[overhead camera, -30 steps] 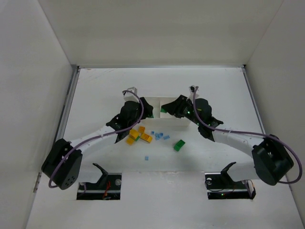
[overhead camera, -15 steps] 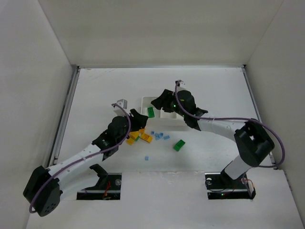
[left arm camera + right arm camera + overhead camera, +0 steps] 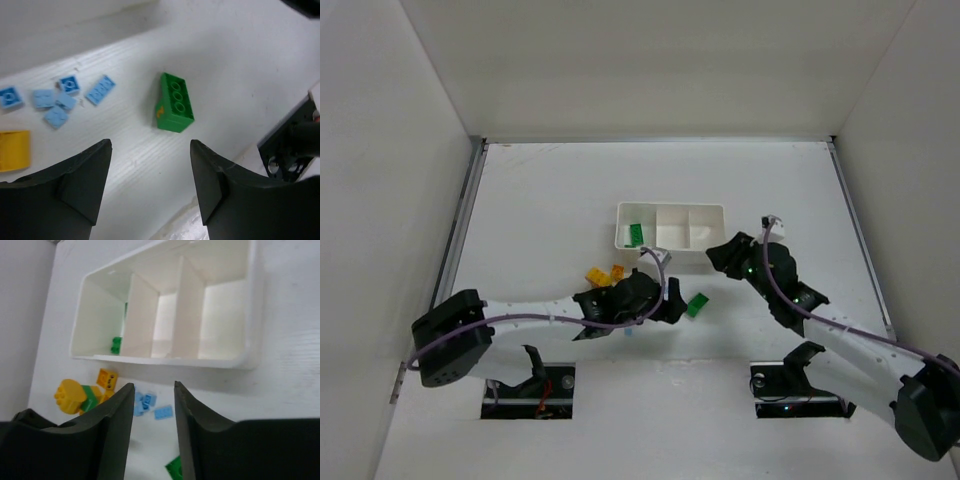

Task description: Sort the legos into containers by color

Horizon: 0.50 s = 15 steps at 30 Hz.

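Note:
The white three-compartment tray (image 3: 671,224) stands mid-table, with two green bricks (image 3: 636,235) in its left compartment; the tray (image 3: 165,315) and those bricks (image 3: 116,345) also show in the right wrist view. My left gripper (image 3: 672,308) is open and empty, low over the table just left of a loose green brick (image 3: 697,304), which lies ahead of its tips (image 3: 175,102). Light blue bricks (image 3: 60,97) and a yellow brick (image 3: 12,150) lie to its left. My right gripper (image 3: 718,256) is open and empty, near the tray's front right corner. Yellow-orange bricks (image 3: 603,274) lie left of the tray's front.
The right wrist view shows a yellow and green stacked brick (image 3: 70,395), an orange brick (image 3: 107,379) and blue bricks (image 3: 150,402) in front of the tray. White walls enclose the table on three sides. The arm bases stand at the near edge.
My left arm has swung down and right, from the tray to the loose green brick. My right arm has drawn back right, off the tray. The tray now shows uncovered.

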Motion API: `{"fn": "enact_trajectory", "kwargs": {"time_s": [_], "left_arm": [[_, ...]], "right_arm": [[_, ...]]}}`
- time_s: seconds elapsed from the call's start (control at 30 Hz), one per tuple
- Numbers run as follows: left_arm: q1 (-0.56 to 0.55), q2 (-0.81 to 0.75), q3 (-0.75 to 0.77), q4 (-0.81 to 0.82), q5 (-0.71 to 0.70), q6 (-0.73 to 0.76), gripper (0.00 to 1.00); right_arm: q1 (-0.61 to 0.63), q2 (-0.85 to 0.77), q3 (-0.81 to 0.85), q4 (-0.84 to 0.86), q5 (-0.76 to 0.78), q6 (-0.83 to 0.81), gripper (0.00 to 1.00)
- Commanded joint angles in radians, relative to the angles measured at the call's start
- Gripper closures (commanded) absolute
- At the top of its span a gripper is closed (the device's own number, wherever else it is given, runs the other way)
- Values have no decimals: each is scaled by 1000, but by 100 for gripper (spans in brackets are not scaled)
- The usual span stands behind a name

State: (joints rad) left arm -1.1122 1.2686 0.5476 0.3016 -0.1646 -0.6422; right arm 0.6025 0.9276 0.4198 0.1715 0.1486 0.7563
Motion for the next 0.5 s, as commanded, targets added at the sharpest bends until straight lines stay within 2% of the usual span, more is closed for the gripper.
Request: {"fn": "enact_trajectory", "kwargs": {"time_s": [0.0, 0.07, 0.23, 0.47], "left_arm": [[-71, 41, 81, 21, -16, 71, 36], [-106, 66, 98, 22, -47, 99, 34], [-139, 142, 129, 27, -102, 156, 33], [-162, 281, 179, 82, -144, 229, 34]], "right_arm": [[-51, -61, -33, -56, 51, 0, 51], [-68, -67, -44, -47, 34, 6, 45], [-79, -55, -39, -21, -12, 8, 37], [-105, -56, -32, 11, -82, 11, 34]]}}
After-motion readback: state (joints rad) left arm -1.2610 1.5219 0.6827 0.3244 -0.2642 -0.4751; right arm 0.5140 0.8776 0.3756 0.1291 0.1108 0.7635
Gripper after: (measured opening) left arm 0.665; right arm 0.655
